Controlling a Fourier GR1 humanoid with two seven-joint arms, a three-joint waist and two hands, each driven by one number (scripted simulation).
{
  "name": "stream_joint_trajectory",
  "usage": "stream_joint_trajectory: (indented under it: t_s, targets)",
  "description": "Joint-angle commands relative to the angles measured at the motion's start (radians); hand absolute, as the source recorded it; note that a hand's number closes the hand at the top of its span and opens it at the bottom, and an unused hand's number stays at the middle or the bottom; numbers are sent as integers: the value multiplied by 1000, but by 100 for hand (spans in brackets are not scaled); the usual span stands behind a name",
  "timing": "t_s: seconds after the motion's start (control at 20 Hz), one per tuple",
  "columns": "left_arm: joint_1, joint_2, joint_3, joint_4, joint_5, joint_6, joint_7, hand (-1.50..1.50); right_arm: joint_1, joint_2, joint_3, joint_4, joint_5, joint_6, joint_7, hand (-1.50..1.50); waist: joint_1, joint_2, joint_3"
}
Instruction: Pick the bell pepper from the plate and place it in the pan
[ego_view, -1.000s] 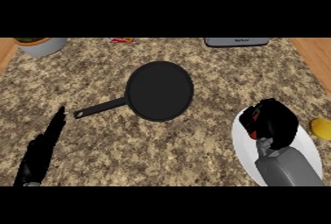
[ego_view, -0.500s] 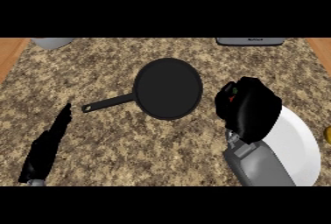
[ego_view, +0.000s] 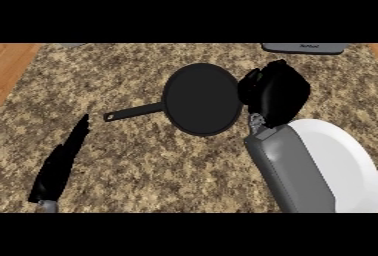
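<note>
Head view: the right robot hand (ego_view: 275, 95) sits curled at the pan's (ego_view: 201, 99) three o'clock rim; it holds the bell pepper. The white plate (ego_view: 341, 160) lies at five o'clock on the table (ego_view: 148, 160). The left robot hand (ego_view: 63, 160) rests straight-fingered at eight o'clock.

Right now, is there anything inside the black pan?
No, the pan shows only its bare dark bottom, and the right hand is beside its rim, not over the middle.
</note>
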Motion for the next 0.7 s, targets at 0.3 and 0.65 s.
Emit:
stream_joint_trajectory:
  t_s: [0.3,0.65]
  targets:
    - [-65,-26,-21,20,-19,6,11,0,-164,17,-187,444,-162,-226,92,150,27,17,2]
    - [-63,-24,-32,26,-25,-5,7,0,-128,17,-352,518,-441,-457,-42,-150,50,29,8]
